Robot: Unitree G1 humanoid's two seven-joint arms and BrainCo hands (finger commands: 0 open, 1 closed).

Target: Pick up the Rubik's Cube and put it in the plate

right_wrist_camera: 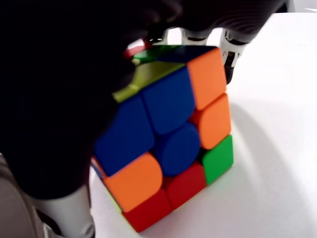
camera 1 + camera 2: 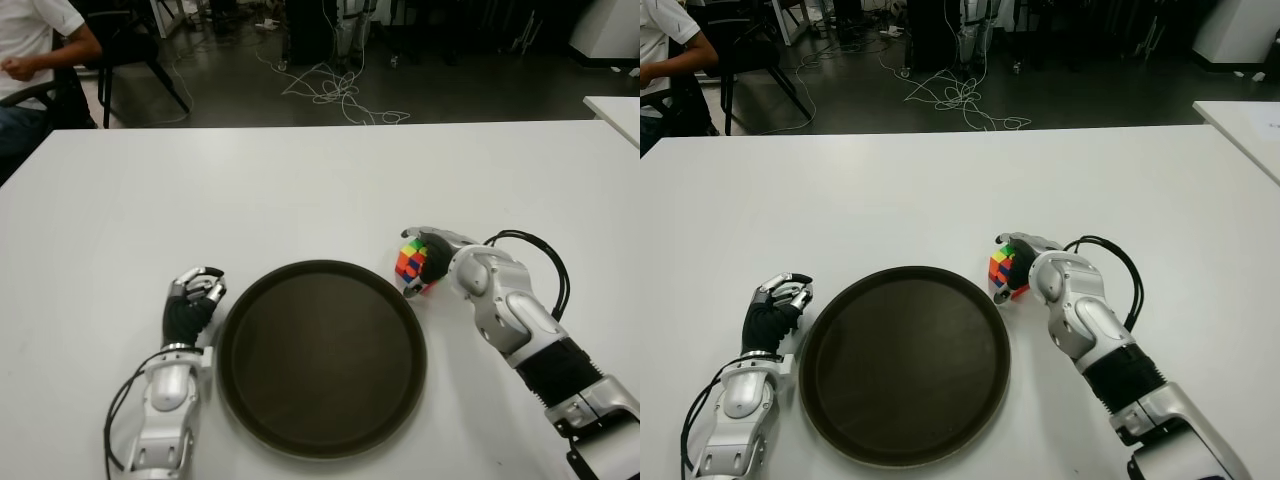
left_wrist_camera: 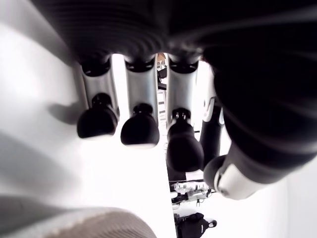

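Observation:
The Rubik's Cube (image 2: 410,263) stands on the white table (image 2: 300,190), just off the right far rim of the round dark plate (image 2: 320,362). My right hand (image 2: 432,252) is wrapped around it from the right. In the right wrist view the cube (image 1: 168,148) fills the frame, showing blue, orange, red and green tiles, with fingertips (image 1: 233,42) behind it and the palm against its side. Its lower edge seems to touch the table. My left hand (image 2: 195,296) shows left of the plate, its fingers (image 3: 140,130) curled and holding nothing.
A seated person (image 2: 35,50) and a chair are beyond the table's far left corner. Cables (image 2: 335,90) lie on the floor behind the table. Another white table's corner (image 2: 615,110) shows at the far right.

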